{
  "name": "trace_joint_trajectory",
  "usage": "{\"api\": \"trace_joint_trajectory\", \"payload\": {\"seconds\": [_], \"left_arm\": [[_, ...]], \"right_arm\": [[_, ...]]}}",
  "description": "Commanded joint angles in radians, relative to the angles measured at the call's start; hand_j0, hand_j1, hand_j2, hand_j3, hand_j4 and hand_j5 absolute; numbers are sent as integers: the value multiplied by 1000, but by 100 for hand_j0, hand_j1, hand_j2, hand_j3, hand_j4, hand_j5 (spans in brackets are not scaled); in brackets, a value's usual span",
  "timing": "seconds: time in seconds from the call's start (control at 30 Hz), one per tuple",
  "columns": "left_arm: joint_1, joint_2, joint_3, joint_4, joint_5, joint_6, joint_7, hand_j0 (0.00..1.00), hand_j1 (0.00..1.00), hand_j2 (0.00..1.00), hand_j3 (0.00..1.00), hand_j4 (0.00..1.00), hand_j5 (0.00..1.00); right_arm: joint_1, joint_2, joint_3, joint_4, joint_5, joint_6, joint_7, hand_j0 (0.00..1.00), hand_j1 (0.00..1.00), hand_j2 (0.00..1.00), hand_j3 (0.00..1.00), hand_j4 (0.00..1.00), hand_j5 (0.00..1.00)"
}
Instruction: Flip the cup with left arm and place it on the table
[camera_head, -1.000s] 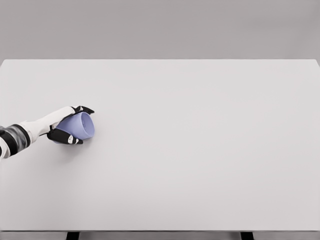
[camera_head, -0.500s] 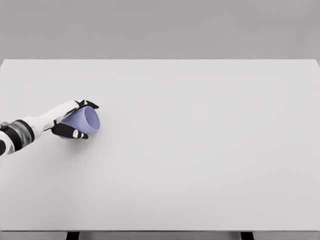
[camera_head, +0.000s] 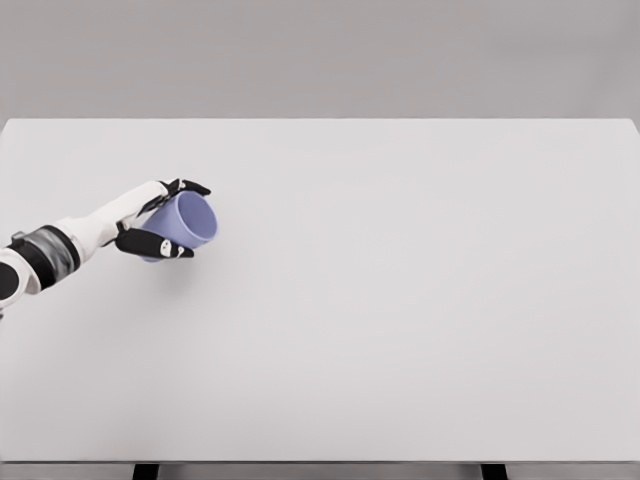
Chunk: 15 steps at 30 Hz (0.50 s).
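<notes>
Left arm enters from the left edge, forearm angled toward far right. Left hand (camera_head: 158, 217) closed around the lavender cup (camera_head: 184, 222): dark fingers (camera_head: 188, 186) over the far side, thumb along the near side. Cup tipped on its side, open mouth facing right, held over the white table (camera_head: 420, 300) near its left edge. Whether the cup touches the surface: cannot tell. Tabletop right of the cup runs open to the right, near and far edges.

Left hand (camera_head: 160, 222) grips tilted purple cup (camera_head: 185, 224), seemingly just above the table (camera_head: 400, 300)
</notes>
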Motion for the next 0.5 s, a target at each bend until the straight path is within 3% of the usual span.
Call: {"api": "trace_joint_trajectory", "payload": {"seconds": [0.0,0.2,0.47], "left_arm": [[0,-5,19,0,17,0,0,81,81,81,81,81,81],[8,-35,63,0,64,0,2,84,84,84,84,84,84],[17,-40,74,0,111,-5,8,84,84,84,84,84,84]], "right_arm": [[0,0,0,0,0,0,0,100,100,100,100,100,100],[0,0,0,0,-1,0,0,100,100,100,100,100,100],[0,0,0,1,0,0,0,100,100,100,100,100,100]]}}
